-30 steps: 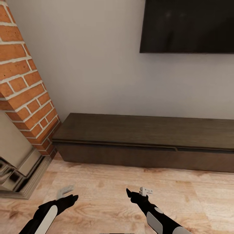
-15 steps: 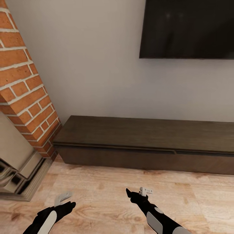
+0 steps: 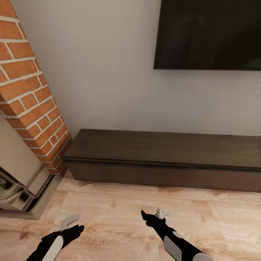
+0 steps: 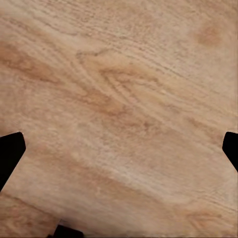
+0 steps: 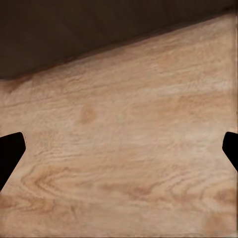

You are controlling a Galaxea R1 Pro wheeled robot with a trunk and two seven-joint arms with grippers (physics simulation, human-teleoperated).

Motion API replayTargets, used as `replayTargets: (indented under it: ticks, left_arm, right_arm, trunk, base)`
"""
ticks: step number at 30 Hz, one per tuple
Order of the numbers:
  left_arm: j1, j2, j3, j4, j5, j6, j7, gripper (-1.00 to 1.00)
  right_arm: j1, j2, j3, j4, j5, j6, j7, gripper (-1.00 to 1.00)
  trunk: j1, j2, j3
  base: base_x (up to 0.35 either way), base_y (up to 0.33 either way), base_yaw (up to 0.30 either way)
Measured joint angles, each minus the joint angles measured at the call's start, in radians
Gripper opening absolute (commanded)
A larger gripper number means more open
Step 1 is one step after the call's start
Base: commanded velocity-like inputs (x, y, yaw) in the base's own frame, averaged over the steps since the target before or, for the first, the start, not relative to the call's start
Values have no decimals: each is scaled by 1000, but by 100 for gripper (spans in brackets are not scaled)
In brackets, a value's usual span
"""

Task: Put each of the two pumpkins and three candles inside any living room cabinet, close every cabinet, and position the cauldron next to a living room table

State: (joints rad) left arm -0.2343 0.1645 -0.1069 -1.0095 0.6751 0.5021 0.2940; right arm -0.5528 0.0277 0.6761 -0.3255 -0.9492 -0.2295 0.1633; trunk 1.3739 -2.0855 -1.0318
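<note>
Now both my pincers hang low over the wooden floor [image 3: 119, 214] and hold nothing. From my left wrist, my left pincer [image 4: 119, 148] has its two dark fingertips [image 4: 10, 151] wide apart, with only bare planks between them. My right pincer [image 5: 119, 148] is spread just as wide, also over the floor. Beyond the right one, the cabinet [image 3: 163, 159] stands along the pale wall [image 3: 108, 72], its fronts closed. On my left side rises a brick fireplace [image 3: 29, 98], and a dark screen [image 3: 208, 34] hangs above the cabinet
</note>
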Motion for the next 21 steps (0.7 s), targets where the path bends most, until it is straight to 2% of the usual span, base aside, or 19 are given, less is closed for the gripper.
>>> replayTargets:
  ticks: [8, 13, 21]
  left_arm:
    - [0, 0, -1, 0, 0, -1, 0, 100]
    - [0, 0, -3, 0, 0, -2, 0, 100]
    - [0, 0, -5, 1, 2, -42, 0, 100]
  right_arm:
    - [0, 0, -41, 13, 0, 1, 0, 100]
    - [0, 0, -45, 29, 0, 1, 0, 100]
    - [0, 0, -46, 38, 1, -2, 0, 100]
  trunk:
    - [-31, 56, 25]
    - [-50, 91, 41]
    - [-81, 147, 66]
  base:
    - [-323, 0, -28]
    - [-284, 0, -221]
    - [-52, 0, -272]
